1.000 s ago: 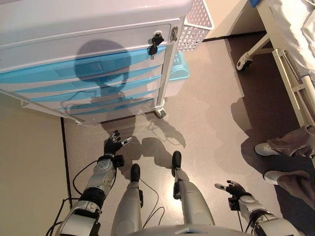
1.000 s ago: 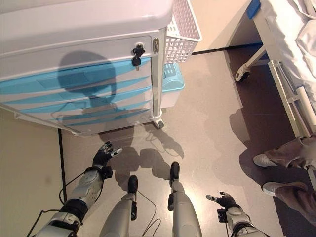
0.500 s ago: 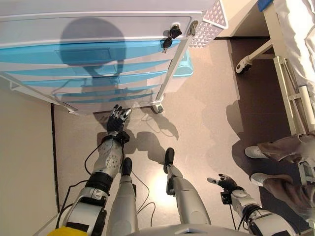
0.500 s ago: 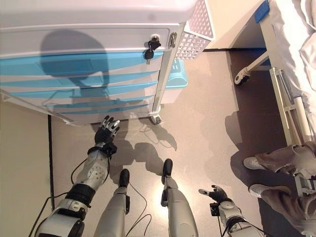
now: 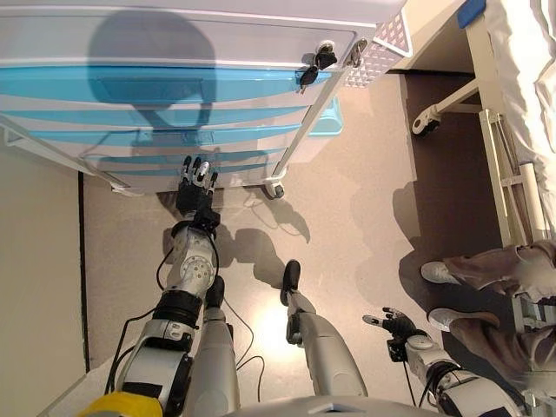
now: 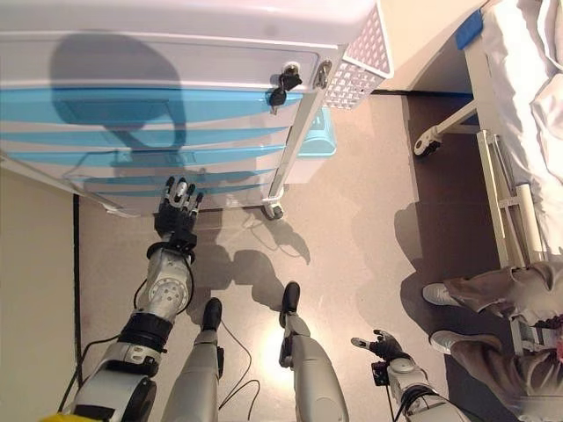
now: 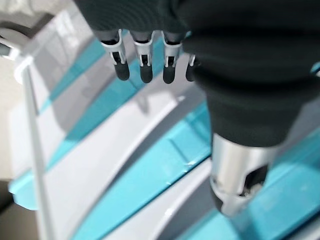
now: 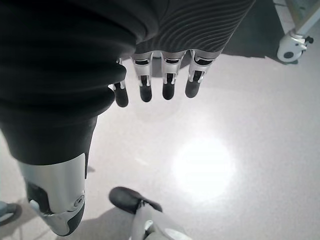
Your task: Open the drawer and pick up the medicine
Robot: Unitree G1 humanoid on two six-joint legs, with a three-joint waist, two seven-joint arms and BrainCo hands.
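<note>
— Starting nearest the cart: where is the right hand (image 5: 398,324)?
— Well away from it, high over the floor (image 5: 347,217), fingers loosely spread, holding nothing.
— And the left hand (image 5: 195,185)?
— In front of the cart's blue drawers (image 5: 165,156), with a gap between, fingers straight and slightly apart.
— The drawers?
— All closed. No medicine shows.
— Farther off?
— Keys (image 5: 311,68) at the cart's top corner, a white basket (image 6: 362,69) on its side, a bed frame (image 5: 495,148) beyond.
</note>
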